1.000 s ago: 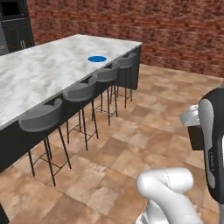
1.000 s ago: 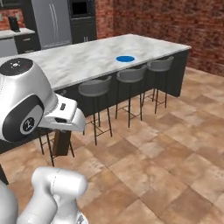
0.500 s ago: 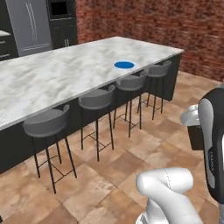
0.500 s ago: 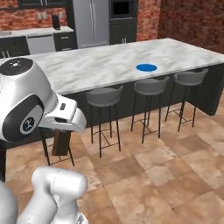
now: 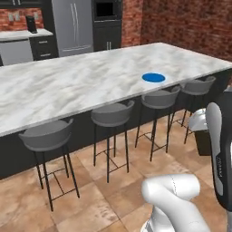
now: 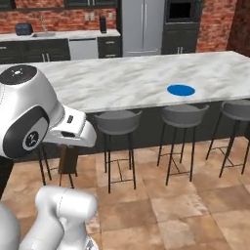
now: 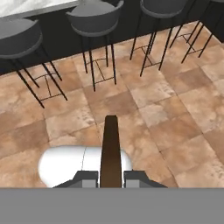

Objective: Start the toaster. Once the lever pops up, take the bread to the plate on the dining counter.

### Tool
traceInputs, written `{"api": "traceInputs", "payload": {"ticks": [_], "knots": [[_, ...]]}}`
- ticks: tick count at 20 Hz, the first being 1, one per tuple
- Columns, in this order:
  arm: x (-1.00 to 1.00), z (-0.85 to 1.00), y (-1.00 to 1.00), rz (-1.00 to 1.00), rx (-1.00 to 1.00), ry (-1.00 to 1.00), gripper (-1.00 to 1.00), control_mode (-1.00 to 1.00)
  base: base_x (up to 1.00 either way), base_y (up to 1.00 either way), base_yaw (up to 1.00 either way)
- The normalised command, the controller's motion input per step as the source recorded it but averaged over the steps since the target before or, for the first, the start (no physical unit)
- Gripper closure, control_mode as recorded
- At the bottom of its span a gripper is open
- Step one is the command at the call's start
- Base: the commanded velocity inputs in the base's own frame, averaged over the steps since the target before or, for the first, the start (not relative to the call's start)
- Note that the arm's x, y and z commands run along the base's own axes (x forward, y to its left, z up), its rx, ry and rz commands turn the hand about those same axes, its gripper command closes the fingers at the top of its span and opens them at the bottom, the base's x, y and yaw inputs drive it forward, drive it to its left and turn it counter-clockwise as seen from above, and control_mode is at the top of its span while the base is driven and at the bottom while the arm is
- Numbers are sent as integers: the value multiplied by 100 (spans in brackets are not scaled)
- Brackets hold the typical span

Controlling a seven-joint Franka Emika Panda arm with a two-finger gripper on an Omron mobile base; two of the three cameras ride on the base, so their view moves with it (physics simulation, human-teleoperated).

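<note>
The jaws (image 7: 110,177) are clamped on the bread (image 7: 110,151), held edge-on above the tiled floor (image 7: 175,113). The blue plate (image 5: 153,77) sits on the dining counter (image 5: 68,86), toward four o'clock of its middle, behind the stools (image 5: 112,113). That thin edge grip could let the slice slip during a jolt, or the arm might clip a stool.

You're looking at a home kitchen: a steel fridge (image 6: 143,27) and wall oven (image 6: 180,19) are standing against brick walls, bar stools (image 6: 117,122) lining a marble worktop (image 6: 122,78).
</note>
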Motion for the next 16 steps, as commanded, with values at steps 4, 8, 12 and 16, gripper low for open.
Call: {"api": "traceInputs", "payload": {"ticks": [4, 8, 12, 16], "knots": [[0, 0, 0, 0, 0, 0, 100, 100, 90, -82, 39], [0, 0, 0, 0, 0, 0, 100, 100, 77, -72, 34], [0, 0, 0, 0, 0, 0, 100, 100, 78, -67, 30], [0, 0, 0, 0, 0, 0, 100, 100, 72, -58, 28]]}}
